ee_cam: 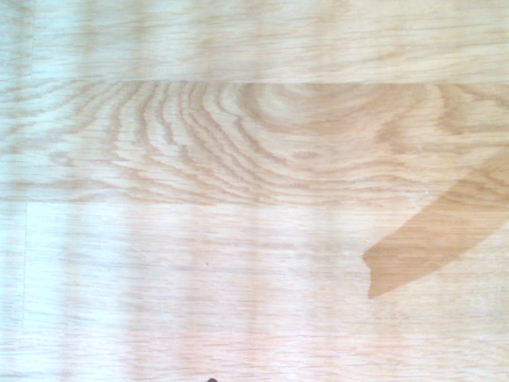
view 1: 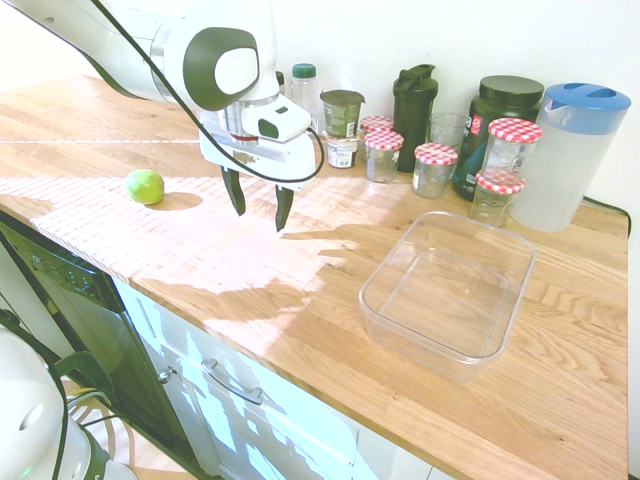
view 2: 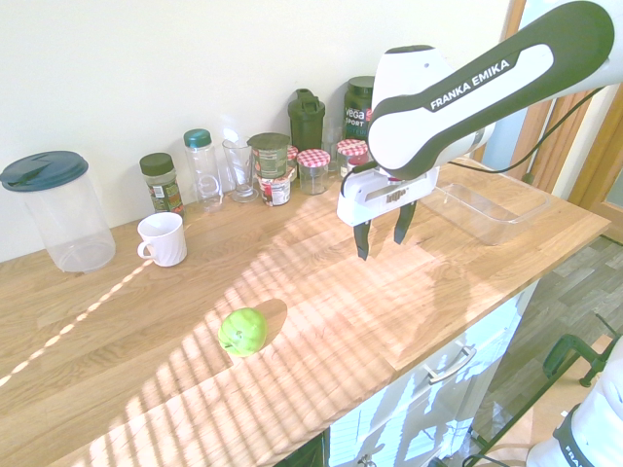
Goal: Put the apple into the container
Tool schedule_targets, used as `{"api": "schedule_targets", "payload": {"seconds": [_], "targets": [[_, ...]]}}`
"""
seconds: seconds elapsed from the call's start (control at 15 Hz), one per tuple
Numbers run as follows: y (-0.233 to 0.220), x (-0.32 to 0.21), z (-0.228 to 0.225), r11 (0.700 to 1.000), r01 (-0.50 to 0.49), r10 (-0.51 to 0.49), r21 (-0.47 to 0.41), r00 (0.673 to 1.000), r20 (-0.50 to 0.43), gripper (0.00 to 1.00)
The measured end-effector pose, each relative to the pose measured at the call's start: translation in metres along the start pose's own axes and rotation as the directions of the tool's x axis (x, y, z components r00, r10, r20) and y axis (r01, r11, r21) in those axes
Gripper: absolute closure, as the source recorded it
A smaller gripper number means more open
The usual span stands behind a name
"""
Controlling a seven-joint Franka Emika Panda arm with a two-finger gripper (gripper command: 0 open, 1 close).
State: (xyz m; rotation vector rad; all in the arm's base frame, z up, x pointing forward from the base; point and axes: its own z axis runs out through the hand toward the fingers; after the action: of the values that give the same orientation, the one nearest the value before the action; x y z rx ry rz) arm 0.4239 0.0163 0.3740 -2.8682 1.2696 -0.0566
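Countertop [view 1: 300, 270]: pale wood planks with plain grain – arched rings and fine streaks in the wrist view – smooth, low sheen.
Apple [view 1: 145, 186]: yellow-green skin, smooth and shiny.
Container [view 1: 450, 290]: clear plastic, glossy, thin walls.
Jars [view 1: 435, 168]: clear glass under red-and-white checked lids.
Pitcher [view 1: 570, 155]: translucent cloudy plastic with a smooth blue lid.
Shaker bottle [view 1: 414, 105]: dark plastic, matt.
Mug [view 2: 163, 238]: white, glazed-looking, glossy.
Arm [view 2: 467, 88]: smooth white casing with matt black panels.
Gripper [view 1: 259, 205]: fingers black and matt.
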Motion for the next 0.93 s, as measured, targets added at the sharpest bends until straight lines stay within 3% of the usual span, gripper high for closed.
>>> {"api": "schedule_targets", "payload": {"seconds": [0.27, 0.47, 0.67, 0.93], "targets": [[-0.017, -0.005, -0.015, 0.999, 0.040, -0.040, 0.022, 0.999, -0.023, 0.00], [-0.075, -0.050, -0.063, 0.984, 0.162, -0.160, 0.075, 0.986, -0.040, 0.00], [-0.134, -0.126, -0.082, 0.930, 0.358, -0.354, 0.081, 0.933, -0.057, 0.00], [-0.189, -0.187, -0.051, 0.824, 0.566, -0.566, 0.000, 0.824, -0.032, 0.00]]}}
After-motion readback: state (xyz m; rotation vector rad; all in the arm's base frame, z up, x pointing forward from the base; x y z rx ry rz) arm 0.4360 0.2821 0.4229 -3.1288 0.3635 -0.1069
